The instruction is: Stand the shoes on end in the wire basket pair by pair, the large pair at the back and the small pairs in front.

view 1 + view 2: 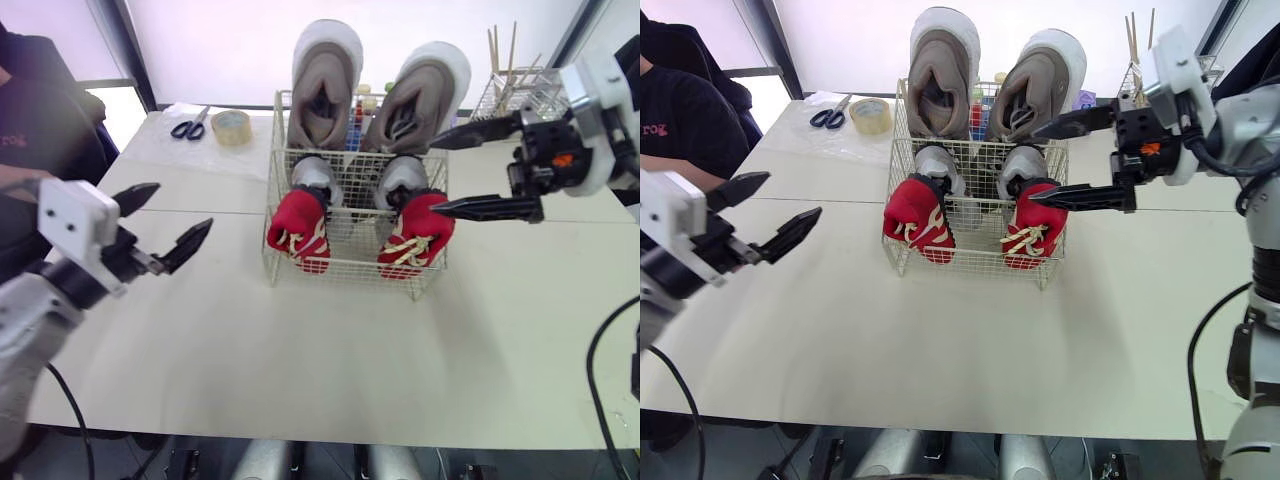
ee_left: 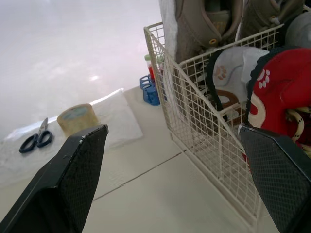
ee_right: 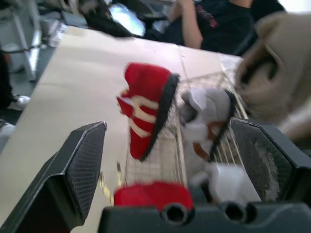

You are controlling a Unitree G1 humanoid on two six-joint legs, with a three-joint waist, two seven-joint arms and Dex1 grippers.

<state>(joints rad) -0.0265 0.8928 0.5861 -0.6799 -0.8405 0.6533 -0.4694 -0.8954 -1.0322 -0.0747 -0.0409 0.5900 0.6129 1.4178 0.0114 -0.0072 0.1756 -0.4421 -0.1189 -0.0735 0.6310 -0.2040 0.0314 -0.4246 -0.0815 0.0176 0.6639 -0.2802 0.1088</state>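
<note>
Three pairs stand on end in the wire basket (image 1: pixel 350 262) at mid-table (image 1: pixel 300 360): the large beige pair (image 1: pixel 325 90) at 12 o'clock, the grey pair (image 1: pixel 315 172) between, the red pair (image 1: pixel 298 225) at 6 o'clock. Scissors (image 1: pixel 189 127) and a tape roll (image 1: pixel 231 126) lie at 11 o'clock from it, and a wire rack of wooden sticks (image 1: pixel 515 85) at 2 o'clock. The left gripper (image 1: pixel 182 205) hovers spread wide at 8 o'clock. The right gripper (image 1: pixel 434 176), also wide, is at 3 o'clock, just beside a red shoe. A person's black shirt (image 1: pixel 680 110) reads "rog".

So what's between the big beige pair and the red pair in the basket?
The small grey pair stands on end there, behind the red pair and in front of the big beige pair. Both eye views show it.
</note>
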